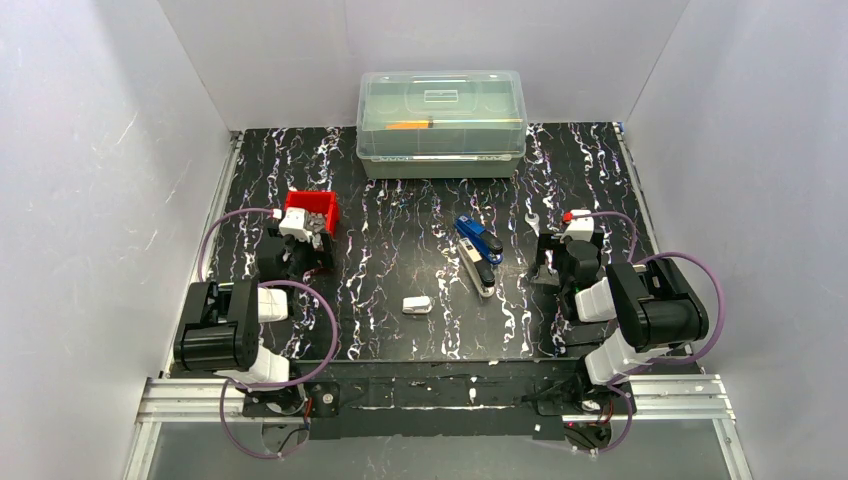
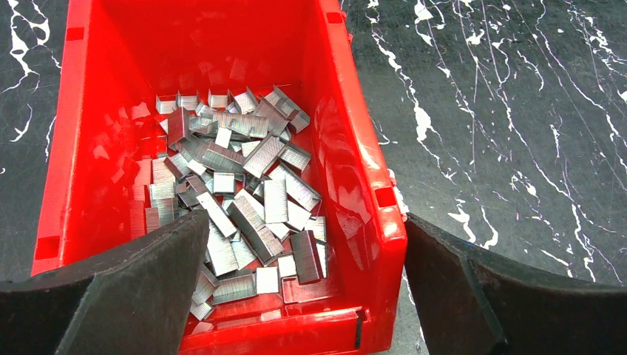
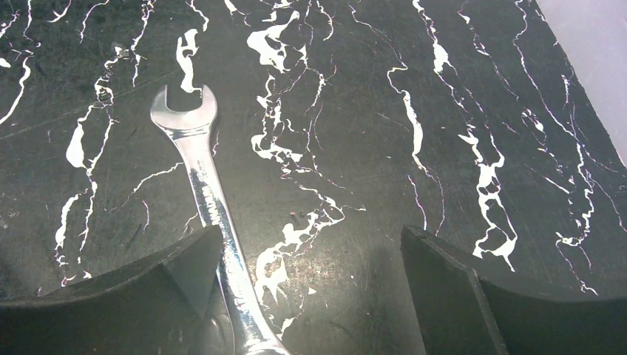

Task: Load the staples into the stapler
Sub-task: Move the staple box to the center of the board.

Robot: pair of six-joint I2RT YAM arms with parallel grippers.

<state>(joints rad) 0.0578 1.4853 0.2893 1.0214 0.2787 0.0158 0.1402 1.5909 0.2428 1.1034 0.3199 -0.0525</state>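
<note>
A red bin (image 2: 370, 185) holds many silvery staple strips (image 2: 244, 192); it also shows at the left of the top view (image 1: 318, 205). My left gripper (image 2: 303, 281) is open, its jaws wide apart over the bin's near right corner, one finger above the staples and one outside the wall. The blue stapler (image 1: 478, 250) lies right of the table's middle, a second, silver and black one beside it toward the front. My right gripper (image 3: 310, 288) is open and empty, low over the mat to the stapler's right.
A steel wrench (image 3: 207, 200) lies on the mat next to my right gripper's left finger, also seen in the top view (image 1: 532, 218). A small white object (image 1: 417, 305) lies in front of the stapler. A clear lidded box (image 1: 441, 120) stands at the back.
</note>
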